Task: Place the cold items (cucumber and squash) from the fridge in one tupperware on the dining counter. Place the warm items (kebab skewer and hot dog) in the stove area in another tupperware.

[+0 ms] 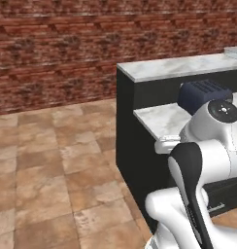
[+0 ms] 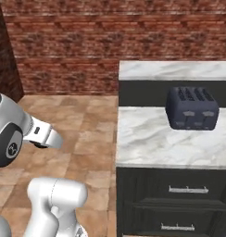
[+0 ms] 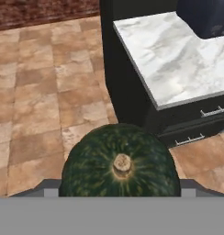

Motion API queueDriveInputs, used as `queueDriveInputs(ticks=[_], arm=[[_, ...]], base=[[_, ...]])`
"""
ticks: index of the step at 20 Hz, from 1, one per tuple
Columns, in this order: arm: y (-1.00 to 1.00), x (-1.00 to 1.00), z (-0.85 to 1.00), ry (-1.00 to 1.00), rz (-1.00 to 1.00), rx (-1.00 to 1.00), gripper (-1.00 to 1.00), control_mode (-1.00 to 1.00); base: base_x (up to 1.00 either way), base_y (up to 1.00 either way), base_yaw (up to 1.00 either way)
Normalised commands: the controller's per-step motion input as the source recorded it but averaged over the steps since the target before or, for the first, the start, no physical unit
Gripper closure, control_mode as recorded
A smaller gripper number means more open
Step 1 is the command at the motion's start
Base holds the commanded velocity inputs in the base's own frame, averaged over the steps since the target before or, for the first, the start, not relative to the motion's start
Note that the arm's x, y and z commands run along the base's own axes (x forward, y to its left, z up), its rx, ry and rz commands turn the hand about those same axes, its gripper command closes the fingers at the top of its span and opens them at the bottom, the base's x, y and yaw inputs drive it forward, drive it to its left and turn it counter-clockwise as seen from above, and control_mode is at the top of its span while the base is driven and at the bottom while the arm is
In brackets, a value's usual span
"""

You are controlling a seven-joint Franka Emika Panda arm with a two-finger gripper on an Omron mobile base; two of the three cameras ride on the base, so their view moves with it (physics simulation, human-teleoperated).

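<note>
A dark green squash (image 3: 120, 160) sits clamped between the jaws of the gripper (image 3: 119, 187), its tan stem stub turned straight back at the hand camera, as the arm carries it above the tiled floor (image 3: 45, 92) just off the outer corner of the marble counter (image 3: 178, 59). The jaws stand wide because the round squash fills the gap between them; only the grey finger tips (image 3: 48, 187) peek out on either side of its body. From the gripper, the counter lies ahead and to one side, across the dark cabinet face with its drawer handles (image 3: 189, 139); a navy toaster (image 2: 191, 109) stands on the slab, back toward the raised upper ledge (image 2: 175, 69). No tupperware shows on the slab near the toaster, so the drop-off, by the look of it, lies farther along the counter, past the toaster. The squash is nearly round, with no long axis to line up; the coming move likely turns on lifting it over the counter's edge, not on turning it.
</note>
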Motion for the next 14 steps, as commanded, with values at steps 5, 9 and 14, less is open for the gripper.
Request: queueDriveInputs(ticks=[5,9,14], arm=[[0.00,0.00,0.00,0.00,0.00,0.00,1.00,1.00],[0.00,0.00,0.00,0.00,0.00,0.00,1.00,1.00],[0.00,0.00,0.00,0.00,0.00,0.00,1.00,1.00]], base=[[0.42,1.00,-0.50],[0.47,1.00,-0.52],[0.48,1.00,-0.51]])
